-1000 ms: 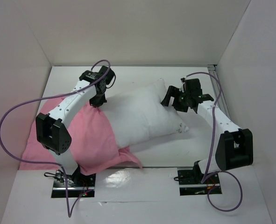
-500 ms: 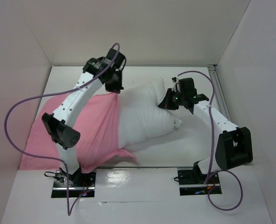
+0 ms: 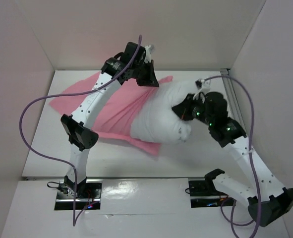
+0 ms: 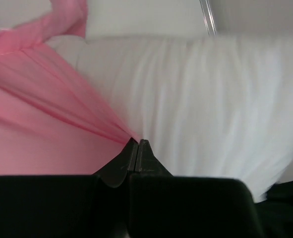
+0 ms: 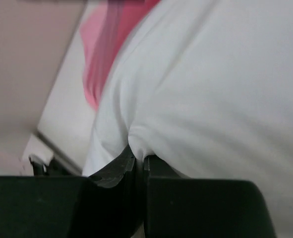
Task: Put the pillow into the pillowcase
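- Left wrist view: my left gripper [image 4: 138,145] pinches the pink pillowcase [image 4: 42,129], cloth taut beside the white pillow [image 4: 210,94].
- My right gripper [image 5: 136,157] clamps a fold of the pillow.
- Pillow is held at least partly off the table [image 3: 47,148], pillowcase covering its left part.

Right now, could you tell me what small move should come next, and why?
Probably draw the left gripper rightward: it pinches the pillowcase edge, the right gripper pinches the pillow, and most of the pillow lies uncovered.
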Available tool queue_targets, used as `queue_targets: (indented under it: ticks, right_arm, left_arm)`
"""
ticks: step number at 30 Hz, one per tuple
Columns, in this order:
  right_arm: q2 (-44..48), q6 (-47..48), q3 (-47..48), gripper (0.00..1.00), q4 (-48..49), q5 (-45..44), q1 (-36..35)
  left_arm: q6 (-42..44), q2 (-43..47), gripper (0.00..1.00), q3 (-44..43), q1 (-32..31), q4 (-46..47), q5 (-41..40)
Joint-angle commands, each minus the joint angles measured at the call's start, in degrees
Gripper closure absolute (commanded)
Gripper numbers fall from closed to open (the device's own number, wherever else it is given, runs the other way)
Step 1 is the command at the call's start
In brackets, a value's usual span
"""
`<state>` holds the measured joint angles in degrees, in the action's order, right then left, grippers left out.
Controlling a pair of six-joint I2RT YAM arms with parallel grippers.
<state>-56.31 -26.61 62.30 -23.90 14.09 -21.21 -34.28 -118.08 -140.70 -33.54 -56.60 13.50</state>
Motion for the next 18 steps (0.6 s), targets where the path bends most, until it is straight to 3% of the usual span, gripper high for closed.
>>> queue_targets:
  ticks: [1,3,7,8,9,10,11,13,15,18]
  right_arm:
    - [-2.4,-6.34,-13.93,1.0,3.13,2.89,-8.65]
    - [-1.0,-9.23,-20.45,1.0,5.17,0.78,-14.78]
    - [-1.86,-8.91,-23.72,1.0,6.5,-2.06,-24.3]
    - [-2.91,-7.16,-22.59,1.0,5.02,-1.35,-25.71]
    - [-4.23,-3.57,-19.01,0.93,2.65,-1.34,-28.24]
    - [-6.59,-1.71,-16.89,0.56,0.11,-3.34,-29.49]
    - [-7.4,-0.12,-14.51,0.35,-6.53,-6.06,-30.72]
    - [-6.62,1.55,-7.04,0.12,-13.07,-13.26,-33.89]
    - [-4.17,1.56,-0.47,0.1,-19.48,-21.36,-34.42]
    - [1.63,-0.54,3.61,0.12,-22.06,-30.76,-33.29]
  left_arm:
    - [-4.21,-1.01,1.0,1.47,-3.29,11.07,10.86]
    - [-4.21,-1.01,1.0,2.01,-3.29,11.07,9.54]
    - [-2.9,1.09,1.0,3.5,-3.29,7.4,5.76]
    - [-2.29,1.8,0.92,4.29,-2.59,6.25,4.27]
    - [-1.76,2.67,0.79,5.25,-2.58,5.02,3.13]
    - [-0.62,3.64,0.67,6.48,-2.06,3.96,1.9]
    - [0.09,4.78,0.5,8.5,-2.06,3.17,0.67]
    - [1.76,7.86,0.39,9.04,-2.06,-0.08,-3.9]
    - [2.63,10.57,0.31,9.74,-2.06,-2.63,-9.41]
    - [3.17,12.87,0.31,11.67,-2.06,-7.38,-17.33]
